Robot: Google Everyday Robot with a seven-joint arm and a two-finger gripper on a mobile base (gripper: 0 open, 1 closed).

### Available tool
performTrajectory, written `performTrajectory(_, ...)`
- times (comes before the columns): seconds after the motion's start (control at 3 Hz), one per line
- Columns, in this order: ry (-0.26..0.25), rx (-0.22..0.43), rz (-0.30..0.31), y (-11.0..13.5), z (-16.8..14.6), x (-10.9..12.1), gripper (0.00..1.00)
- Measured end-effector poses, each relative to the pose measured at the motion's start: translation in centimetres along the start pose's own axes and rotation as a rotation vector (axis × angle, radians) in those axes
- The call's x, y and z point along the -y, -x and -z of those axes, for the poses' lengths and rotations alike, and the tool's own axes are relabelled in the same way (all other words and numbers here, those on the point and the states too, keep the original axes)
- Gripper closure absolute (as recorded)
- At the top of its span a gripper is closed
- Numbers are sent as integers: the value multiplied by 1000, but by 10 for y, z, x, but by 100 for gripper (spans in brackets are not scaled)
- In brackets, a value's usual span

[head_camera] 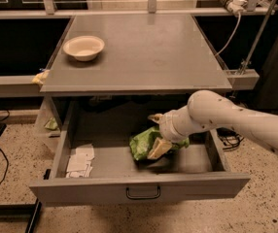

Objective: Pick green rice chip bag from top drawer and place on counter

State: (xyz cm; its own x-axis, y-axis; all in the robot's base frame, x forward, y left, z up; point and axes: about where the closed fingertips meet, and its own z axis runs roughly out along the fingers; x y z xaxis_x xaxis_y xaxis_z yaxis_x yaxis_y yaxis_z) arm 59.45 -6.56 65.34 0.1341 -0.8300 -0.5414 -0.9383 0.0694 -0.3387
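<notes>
As the gripper (154, 134) starts to close around the green rice chip bag (140, 143), the top drawer (80, 191) stands open.
Paper packets (80, 160) lie left; the counter (153, 52) overhangs, bearing a bowl (83, 47).

We've got the pincer (156, 132) down in the open top drawer (139, 188), at the green rice chip bag (140, 144) mid-floor. The surface (148, 52) overhangs the drawer's back. White packets (80, 160) crowd front-left; the right floor lies bare. Up top, a bowl (83, 47) sits back-left.

No readable text anywhere, not even on the green rice chip bag (140, 145) at the gripper (156, 133) inside the top drawer (139, 186).
</notes>
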Motion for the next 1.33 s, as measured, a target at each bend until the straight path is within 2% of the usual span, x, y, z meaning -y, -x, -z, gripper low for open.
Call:
performTrajectory(0.33, 58, -55, 112, 3, -10, 0, 41)
performTrajectory(0.67, 104, -98, 147, 8, -2, -6, 65)
performTrajectory(1.0, 97, -125, 74, 10, 25, -8, 88)
performTrajectory(1.33, 57, -135, -47, 9, 64, -10, 100)
